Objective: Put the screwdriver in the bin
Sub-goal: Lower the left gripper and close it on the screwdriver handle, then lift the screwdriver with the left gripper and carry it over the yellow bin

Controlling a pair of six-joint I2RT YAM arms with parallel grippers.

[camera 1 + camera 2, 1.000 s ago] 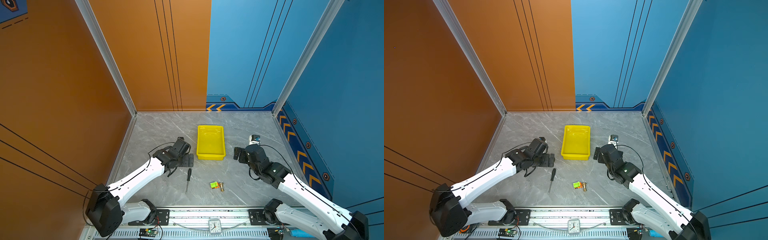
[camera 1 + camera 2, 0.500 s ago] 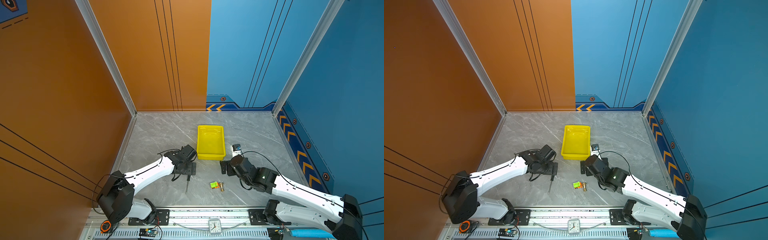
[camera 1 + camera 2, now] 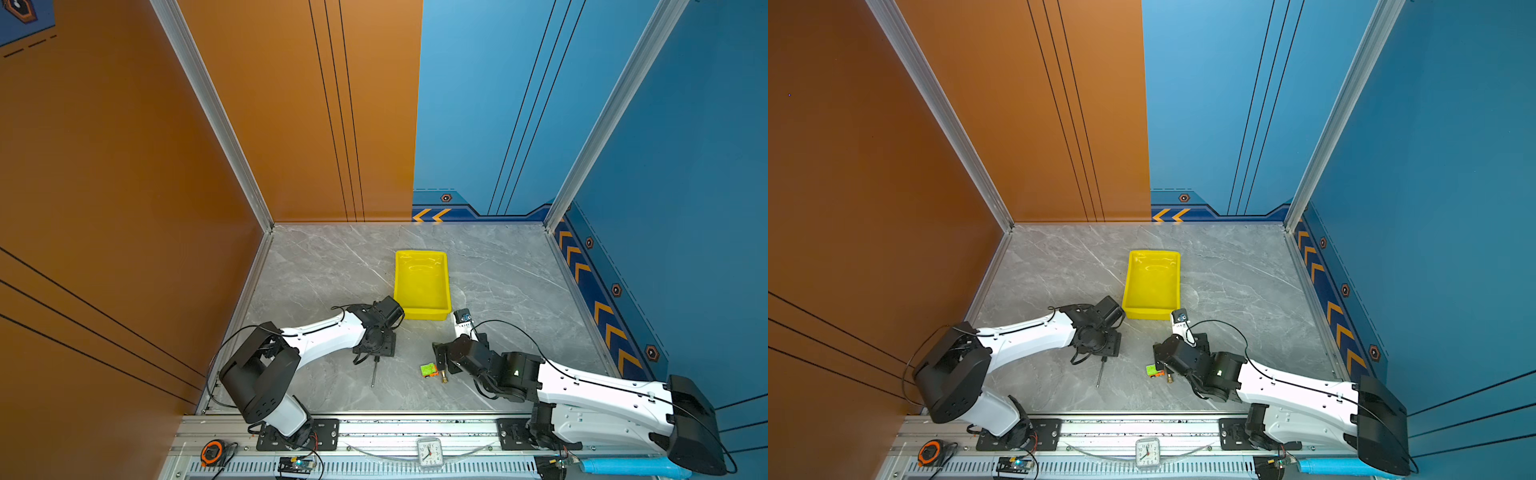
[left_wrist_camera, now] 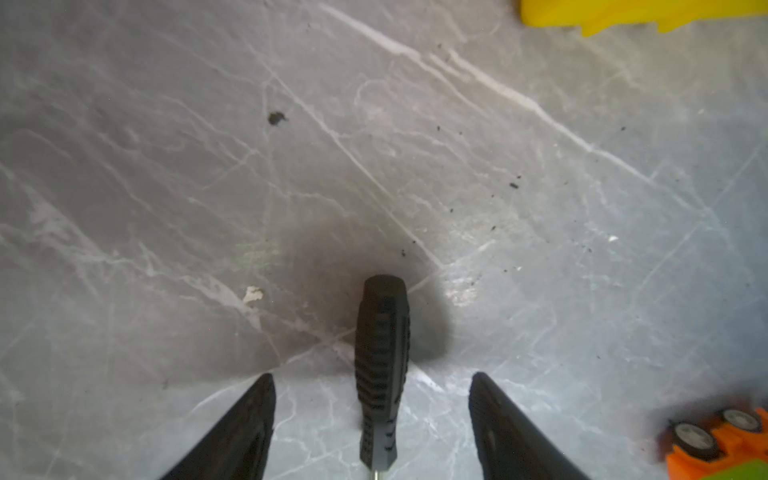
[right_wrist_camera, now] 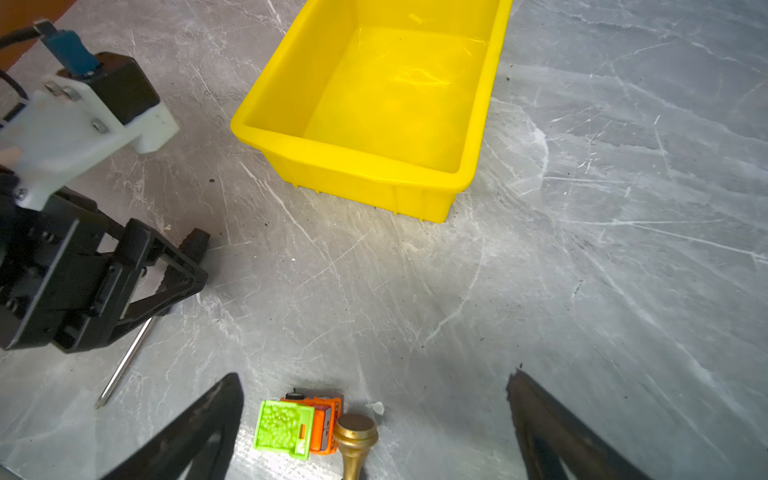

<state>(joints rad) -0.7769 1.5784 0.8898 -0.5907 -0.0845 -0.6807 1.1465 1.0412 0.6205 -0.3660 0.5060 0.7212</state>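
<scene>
Left gripper [image 4: 372, 376] is down low over the table with its jaws standing partly apart, one on each side of the screwdriver [image 4: 380, 353] handle. The left wrist view shows a clear gap on both sides, so as far as we can see it has hold of nothing yet. Right gripper [image 5: 374, 376] is spread wide and empty too, hanging by the toy truck [image 5: 297, 428] and the brass fitting [image 5: 355, 432].

Progress-wise, we'd call this barely started. The screwdriver lies flat on the table. In a top view the screwdriver [image 3: 374, 374] has its shaft poking out from under the gripper toward the front rail. The bin [image 3: 422, 314] sits near, just past the left wrist, and it's empty. What's left, by our reckoning, is pretty much everything: pinch the handle, lift, carry it over the rim and let go. The handle is slim and ribbed, so we'd guess the grip is fine if the jaws land square.

The table [image 3: 324, 270] is grey marble-look with white veins, a bit shiny, and up close it's dusty with dark specks and one smudge. The room is a booth with an orange wall on one side, blue on the other, aluminium posts in the corners and a chevron strip along the bottom. A clock [image 3: 430, 453] and a tape measure [image 3: 212, 452] sit on the front rail.
</scene>
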